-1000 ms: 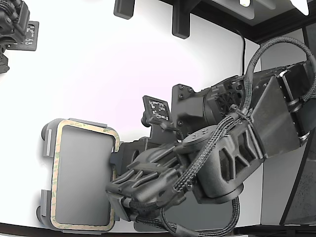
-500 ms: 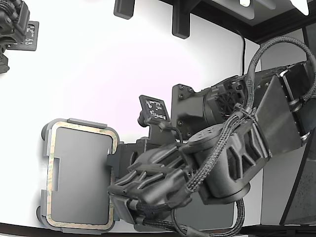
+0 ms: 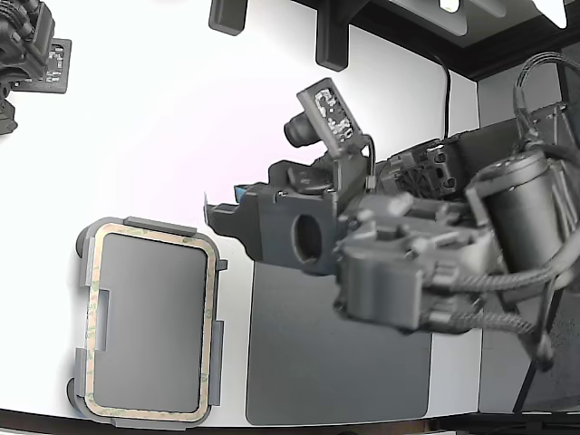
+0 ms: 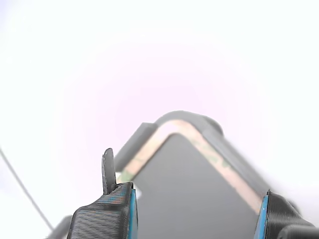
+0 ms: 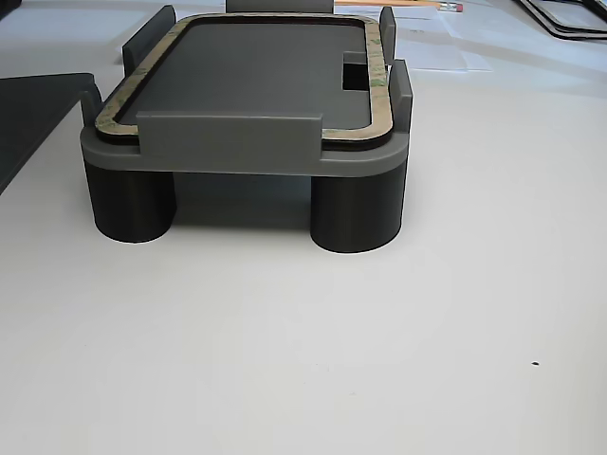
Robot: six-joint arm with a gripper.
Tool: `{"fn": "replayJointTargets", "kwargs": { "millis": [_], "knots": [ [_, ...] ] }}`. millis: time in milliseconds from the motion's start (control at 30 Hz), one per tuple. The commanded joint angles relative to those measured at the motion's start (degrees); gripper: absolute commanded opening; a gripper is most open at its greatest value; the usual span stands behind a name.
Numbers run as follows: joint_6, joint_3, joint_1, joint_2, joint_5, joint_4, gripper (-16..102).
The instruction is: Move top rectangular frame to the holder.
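Jaws spread and empty on the dark grey gripper [image 3: 222, 207]; blue-lined fingertips [image 4: 130, 209] sit well apart with nothing between.

Thin tan speckled rectangular frame [image 3: 152, 328] lies flat inside the grey plastic holder with raised edge tabs [image 3: 83, 272], which stands on short round legs [image 5: 356, 210]. Frame looks fully seated within the tabs.

Frame lies toward the exterior view's lower left of the jaws, clear of them, no contact. Its long axis runs up-down in the exterior view.

Flat dark grey mat [image 3: 335, 362] lies just beside the holder, under the arm.

Judgement: placement looks finished; only a clean retreat is likely left.
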Motion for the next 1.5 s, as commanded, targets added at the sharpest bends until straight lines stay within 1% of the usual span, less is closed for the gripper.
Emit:
{"fn": "replayJointTargets", "kwargs": {
  "millis": [0,100,233,333,400,567,733,833,1000,1467],
  "knots": [
    [-27.2,10.1,-4.6,15.1,-2.1,-6.8,99],
    [-38.3,18.7,-10.8,25.1,-6.6,-11.5,100],
    [-51.0,31.6,-21.4,39.4,-13.4,-17.0,100],
    [-60.0,42.6,-26.7,50.7,-16.9,-21.7,100],
    [-63.1,47.1,-28.0,55.8,-18.2,-22.3,100],
    [-64.7,57.3,-28.1,64.9,-18.5,-24.1,100],
    [-65.7,61.9,-28.0,65.7,-18.8,-23.4,100],
    [-66.4,64.7,-28.0,65.7,-20.0,-24.5,100],
    [-67.2,64.7,-28.1,65.7,-20.8,-24.8,100],
    [-67.2,64.7,-28.1,65.7,-20.7,-24.7,100]
  ]
}}
